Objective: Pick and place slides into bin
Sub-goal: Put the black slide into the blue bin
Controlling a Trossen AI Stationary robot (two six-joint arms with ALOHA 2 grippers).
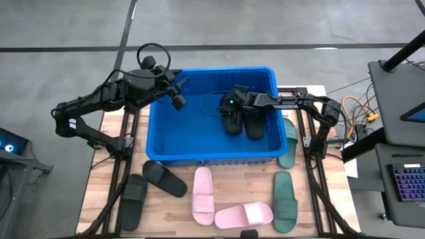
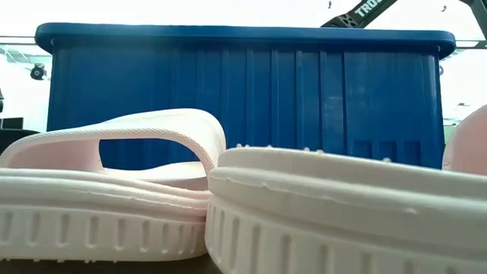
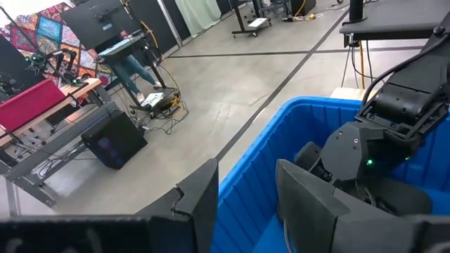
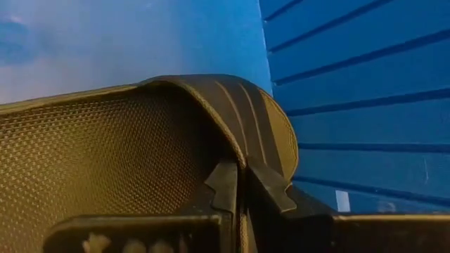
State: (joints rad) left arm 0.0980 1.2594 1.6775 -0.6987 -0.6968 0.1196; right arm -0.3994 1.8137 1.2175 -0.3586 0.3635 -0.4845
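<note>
The blue bin (image 1: 206, 161) stands at the middle of the table, its near wall (image 2: 243, 91) filling the low view. Two black slides (image 1: 232, 124) (image 1: 255, 125) lie side by side on its floor. My right gripper (image 1: 230, 111) reaches down into the bin from the right, shut (image 4: 241, 190) at the left black slide (image 4: 126, 140). My left gripper (image 1: 178, 98) hangs open over the bin's far left corner (image 3: 281, 140) with nothing between its fingers (image 3: 249, 211). On the table near the bin lie two black slides (image 1: 165, 178) (image 1: 133, 199), two pink slides (image 1: 202, 194) (image 1: 244, 214) and two green slides (image 1: 289, 143) (image 1: 284, 199). My right gripper's shut fingertips stand at the ribbed edge (image 4: 256, 151) of the black slide's curved band, coming slanting down from the bin's right. Whether they pinch that edge or only lie against it, I cannot tell. The slide lies on the bin's floor.
The two pink slides (image 2: 114, 175) (image 2: 342, 205) lie right in front of the low camera and hide the table's near part. The bin's ribbed wall (image 4: 351, 105) is close beside my right gripper. Cables and a keyboard (image 1: 405, 182) sit off the table's right edge.
</note>
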